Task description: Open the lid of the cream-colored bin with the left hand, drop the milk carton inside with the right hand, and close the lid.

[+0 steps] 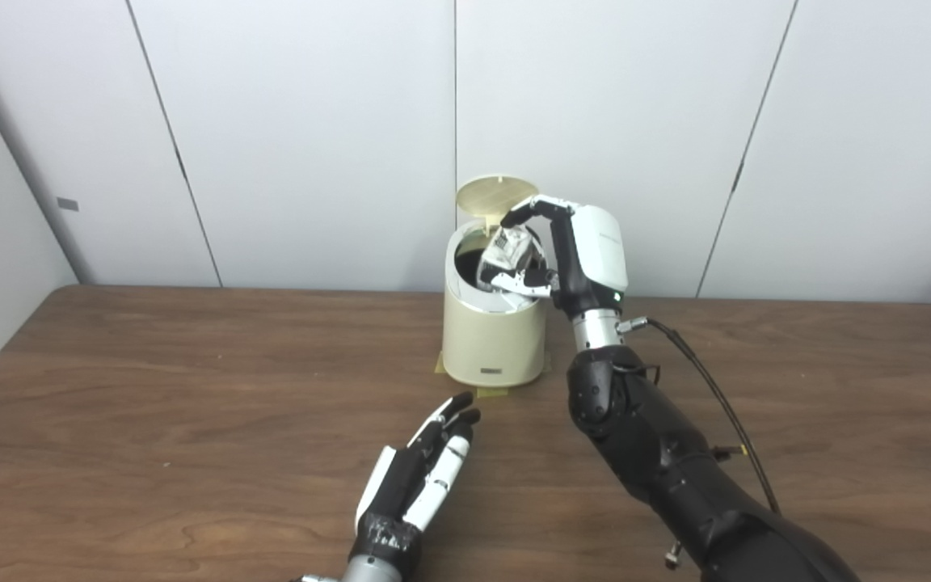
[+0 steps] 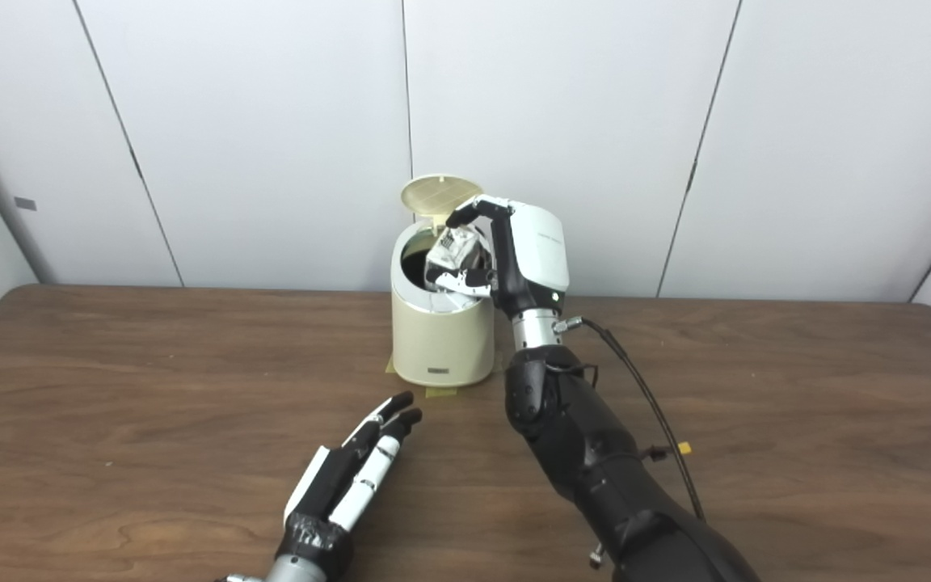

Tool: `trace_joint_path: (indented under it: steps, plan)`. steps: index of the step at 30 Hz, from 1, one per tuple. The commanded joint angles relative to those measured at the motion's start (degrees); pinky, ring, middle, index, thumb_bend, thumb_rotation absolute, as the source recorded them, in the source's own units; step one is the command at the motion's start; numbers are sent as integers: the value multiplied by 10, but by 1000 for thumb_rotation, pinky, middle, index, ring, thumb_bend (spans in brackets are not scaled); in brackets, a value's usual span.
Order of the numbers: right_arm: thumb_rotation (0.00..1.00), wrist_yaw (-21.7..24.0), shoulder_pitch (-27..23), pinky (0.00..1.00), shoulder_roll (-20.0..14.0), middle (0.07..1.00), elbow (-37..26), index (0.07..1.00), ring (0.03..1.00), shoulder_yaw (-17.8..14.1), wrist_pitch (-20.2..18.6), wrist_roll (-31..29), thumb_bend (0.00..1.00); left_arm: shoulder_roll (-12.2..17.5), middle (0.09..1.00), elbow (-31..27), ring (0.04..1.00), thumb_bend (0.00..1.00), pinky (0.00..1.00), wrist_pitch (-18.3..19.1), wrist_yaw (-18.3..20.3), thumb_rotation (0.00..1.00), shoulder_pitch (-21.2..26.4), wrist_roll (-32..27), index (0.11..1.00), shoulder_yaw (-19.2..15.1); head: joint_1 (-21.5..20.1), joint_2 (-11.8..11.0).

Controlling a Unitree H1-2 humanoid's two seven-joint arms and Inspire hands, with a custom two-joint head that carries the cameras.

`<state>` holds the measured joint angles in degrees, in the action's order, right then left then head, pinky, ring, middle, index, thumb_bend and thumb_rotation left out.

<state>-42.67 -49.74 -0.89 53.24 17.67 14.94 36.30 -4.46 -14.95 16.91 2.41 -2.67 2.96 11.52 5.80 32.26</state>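
Over the bin (image 1: 494, 339) rim — right hand (image 1: 587, 250) clutching milk carton (image 1: 507, 252), lid (image 1: 495, 194) upright; left hand (image 1: 421, 477) empty, fingers extended.

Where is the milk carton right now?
The milk carton is held in the right hand, tilted over the open mouth of the cream-colored bin, just below the raised lid.

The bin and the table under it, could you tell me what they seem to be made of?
The bin: probably plastic, cream, smooth with a soft sheen. The table: wood or wood-look laminate, dark brown with visible grain, matte; the pictures cannot settle which.
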Motion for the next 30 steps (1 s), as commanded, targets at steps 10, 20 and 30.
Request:
trace_joint_path:
  steps: [10, 20, 30]
  plan:
    - [136, -27, -36, 535, -3, 599, -13, 491, 602, -16, 56, -16, 524, -1, 912, 1, 959, 169, 1000, -5, 6, 562, 14, 7, 940, 7, -2, 0]
    - [7, -34, -28, 432, 8, 470, -31, 495, 474, -51, 84, -60, 526, 1, 906, 7, 952, 221, 1000, -3, 6, 496, 21, 14, 933, 5, -11, 0]
    - [0, -24, 18, 268, 29, 467, -123, 527, 358, -113, 49, -107, 514, 4, 906, 16, 968, 248, 1000, 4, 11, 501, 38, 6, 931, -9, -19, 0]
